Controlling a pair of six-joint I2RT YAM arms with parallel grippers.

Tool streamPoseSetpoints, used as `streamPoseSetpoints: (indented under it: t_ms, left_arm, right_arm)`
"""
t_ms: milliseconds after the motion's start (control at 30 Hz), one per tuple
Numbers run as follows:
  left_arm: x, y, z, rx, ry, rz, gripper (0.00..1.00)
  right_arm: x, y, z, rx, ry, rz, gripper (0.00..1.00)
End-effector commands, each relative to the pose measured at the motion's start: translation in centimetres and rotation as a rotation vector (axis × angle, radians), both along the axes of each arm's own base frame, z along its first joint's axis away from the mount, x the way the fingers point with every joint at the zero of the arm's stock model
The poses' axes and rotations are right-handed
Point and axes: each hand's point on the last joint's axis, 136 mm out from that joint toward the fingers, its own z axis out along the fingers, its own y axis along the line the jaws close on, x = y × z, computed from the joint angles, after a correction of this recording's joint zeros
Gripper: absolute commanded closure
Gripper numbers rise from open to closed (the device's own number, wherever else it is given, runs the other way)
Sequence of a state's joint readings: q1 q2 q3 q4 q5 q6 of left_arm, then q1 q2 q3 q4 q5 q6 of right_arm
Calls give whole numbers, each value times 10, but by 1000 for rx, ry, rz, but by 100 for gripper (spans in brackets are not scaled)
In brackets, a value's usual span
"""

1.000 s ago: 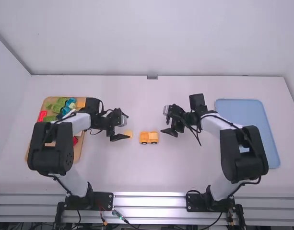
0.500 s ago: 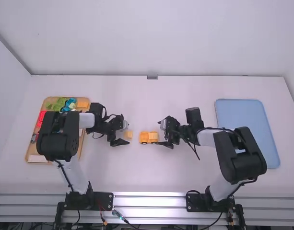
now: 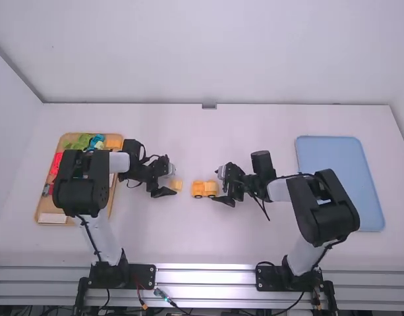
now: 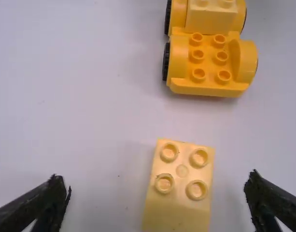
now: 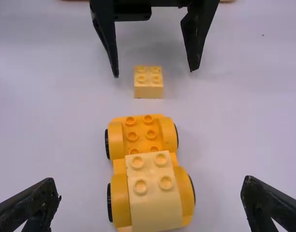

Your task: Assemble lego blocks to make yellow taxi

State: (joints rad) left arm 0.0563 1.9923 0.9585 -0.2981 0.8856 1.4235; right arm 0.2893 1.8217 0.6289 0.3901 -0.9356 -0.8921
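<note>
The left tool (image 4: 157, 186) has its fingers spread wide on either side of a small yellow block (image 4: 179, 205), gripping nothing yet, left of middle in the high frame. The right tool (image 5: 151, 189) is also wide and empty, its fingers flanking the end of the taxi base (image 5: 118, 140) that bears the pale cab (image 5: 155, 208). The step in hand looks to be gripping the block with the left tool while the right steadies the base. To do it well, centre the left fingers, lower them low on the block's sides, and close square so it does not twist; keep the studs clear for pressing. Close the right fingers evenly, without skewing the wheels. Then line the block up over the bare studs and press straight down; a slant would leave one edge unseated. The base sits mid-frame, its long axis running left to right, cab end toward the right, bare end toward the block. The block stands upright, studs up, just left of the base and apart from it, its sides roughly in line with it. Farther out on the white surface (image 3: 188, 131) lie a tray (image 3: 111, 192) of coloured bricks (image 3: 76, 140) at left and a blue tray (image 3: 340, 178) at right.
</note>
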Motion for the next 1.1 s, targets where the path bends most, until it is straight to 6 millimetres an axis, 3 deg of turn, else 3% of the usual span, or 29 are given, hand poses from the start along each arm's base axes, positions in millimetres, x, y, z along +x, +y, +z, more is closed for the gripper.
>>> streamPoseSetpoints:
  t_ms: [0,33,67,100,367,600,700,967,1067]
  left_arm:
    - [-4,-3,-1,-9,-14,-39,14]
    - [-5,-3,-1,-9,-9,-38,22]
    - [-5,-4,-1,-10,-5,-38,38]
    - [-6,-5,-2,-10,-7,-41,41]
    - [-8,-6,-5,-6,-2,-37,48]
    - [-9,-5,-8,10,0,-36,49]
    - [-9,-5,-8,15,4,-36,58]
    - [-12,-11,-9,17,3,-56,69]
    - [-10,-12,-6,6,4,-53,64]
  right_arm:
    - [2,4,-2,5,11,9,1]
    - [3,3,-1,4,12,6,1]
    - [4,2,-1,6,16,0,1]
    - [5,2,0,8,19,-5,1]
    - [6,2,0,9,28,-11,1]
    - [6,2,0,9,28,-10,1]
    - [6,2,0,9,29,-11,1]
    - [6,2,1,10,33,-14,1]
    - [7,2,0,9,31,-16,0]
